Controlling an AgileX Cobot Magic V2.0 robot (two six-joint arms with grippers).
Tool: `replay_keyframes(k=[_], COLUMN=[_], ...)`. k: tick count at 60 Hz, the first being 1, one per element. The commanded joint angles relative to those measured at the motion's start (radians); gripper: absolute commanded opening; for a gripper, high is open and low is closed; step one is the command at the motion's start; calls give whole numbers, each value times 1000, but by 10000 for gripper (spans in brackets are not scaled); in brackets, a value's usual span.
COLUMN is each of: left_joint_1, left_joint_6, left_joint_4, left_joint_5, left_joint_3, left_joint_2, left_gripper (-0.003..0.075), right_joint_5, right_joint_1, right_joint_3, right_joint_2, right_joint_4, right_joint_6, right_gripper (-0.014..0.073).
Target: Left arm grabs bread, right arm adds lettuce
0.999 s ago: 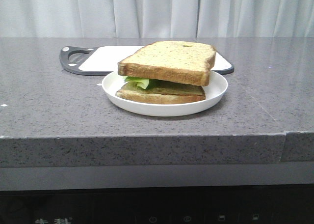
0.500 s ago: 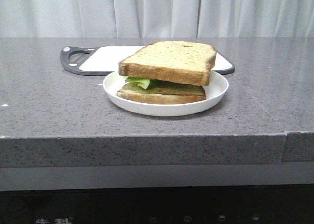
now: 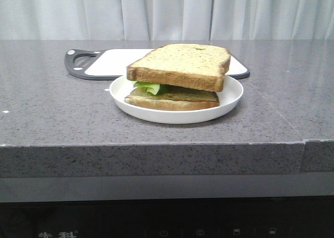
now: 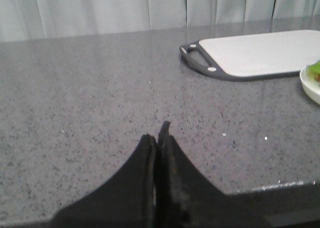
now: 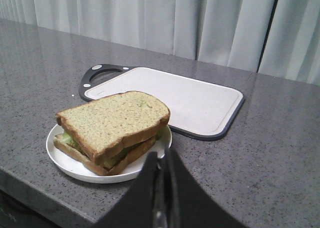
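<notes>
one plate [image 3: 232,99] holds two bread slices, the bread [image 3: 180,64] topping one lettuce [image 3: 148,87] leaf; one cutting board [image 3: 104,62] behind; left gripper [image 4: 159,133] and right gripper [image 5: 161,158] closed, empty.

The left gripper [image 4: 159,135] has its 2 fingers pressed together, empty, over bare grey desk [image 4: 90,98]. A white board [image 4: 255,55] lies near the far edge. Beside it, a plate rim [image 4: 309,85] with lettuce [image 4: 315,69].
</notes>
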Motion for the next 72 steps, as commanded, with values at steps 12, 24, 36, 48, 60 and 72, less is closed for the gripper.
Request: replay_keyframes(k=[12, 24, 36, 48, 60, 72], left_joint_1=[0, 0, 0, 0, 0, 10], left_joint_6=[-11, -11, -11, -11, -11, -11], left_joint_4=[-39, -49, -49, -49, -49, -49], left_joint_5=[-244, -261, -259, -259, -259, -259], left_joint_3=[109, 107, 107, 107, 107, 107], left_joint_2=[-20, -20, -18, -18, -18, -18], left_gripper=[-20, -20, -20, -20, -20, -20], right_joint_5=[-76, -76, -76, -76, -76, -76], right_joint_1=[-7, -7, -7, -7, -7, -7], right_joint_3=[-26, -26, -26, -26, -26, -26], right_joint_2=[6, 6, 6, 6, 6, 6], right_joint_4=[7, 7, 7, 7, 7, 7], right_joint_6=[-6, -6, -6, -6, -6, -6], right_gripper=[-61, -61, -61, -61, -61, -61])
